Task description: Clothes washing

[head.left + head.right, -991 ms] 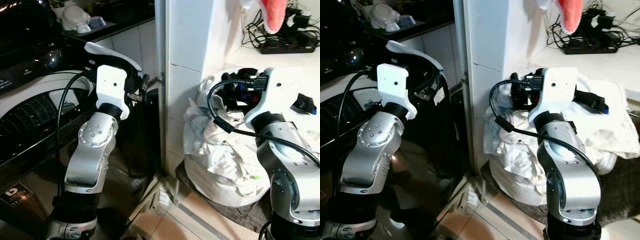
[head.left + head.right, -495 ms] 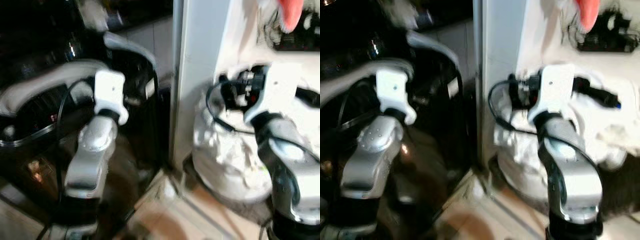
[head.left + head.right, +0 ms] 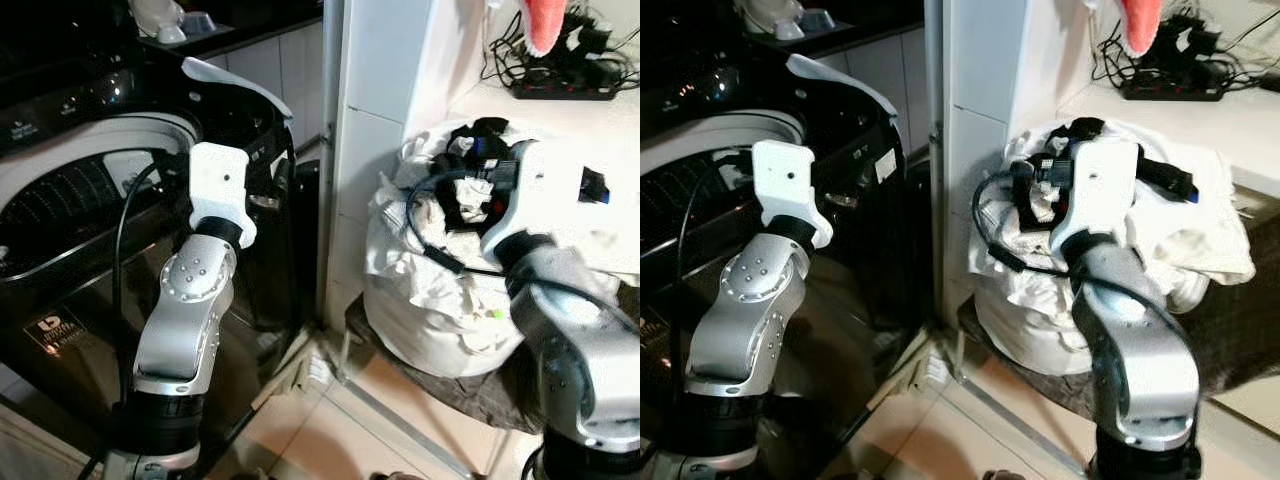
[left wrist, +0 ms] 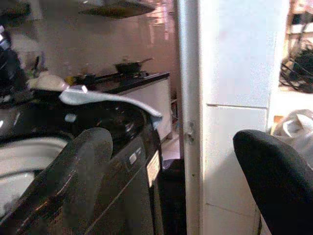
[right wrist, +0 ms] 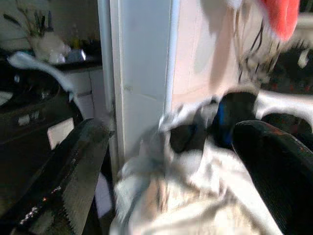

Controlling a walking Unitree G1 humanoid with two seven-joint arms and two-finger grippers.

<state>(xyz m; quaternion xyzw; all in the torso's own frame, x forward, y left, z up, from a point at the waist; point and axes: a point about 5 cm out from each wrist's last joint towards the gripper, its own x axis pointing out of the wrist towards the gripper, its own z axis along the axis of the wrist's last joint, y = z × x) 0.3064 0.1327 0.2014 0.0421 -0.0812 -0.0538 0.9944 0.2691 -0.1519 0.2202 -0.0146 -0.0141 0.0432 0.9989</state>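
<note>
Bottom of frame: our left gripper (image 4: 166, 186) and right gripper (image 5: 166, 171), both fingers spread, holding nothing. Right of centre, the laundry pile (image 3: 440, 290) sits in its sack beside the white pillar (image 3: 375, 130). Washing machine (image 3: 80, 200) fills the left side.

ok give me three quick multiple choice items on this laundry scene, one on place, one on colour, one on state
1. Where is the heaped pile of white clothes?
A. inside the drum
B. right of the white tiled pillar
C. on the counter

2. What colour is the cloth hanging at the top right?
A. red-pink
B. blue
C. green

3. How do the right pincer fingers stand?
A. shut on cloth
B. open, holding nothing
C. shut on a cable

Key: 1 B, the pile sits across the pillar from the black top-loading washing machine; 2 A, it shows red-pink; 3 B, the right wrist view shows both fingers wide apart.
</note>
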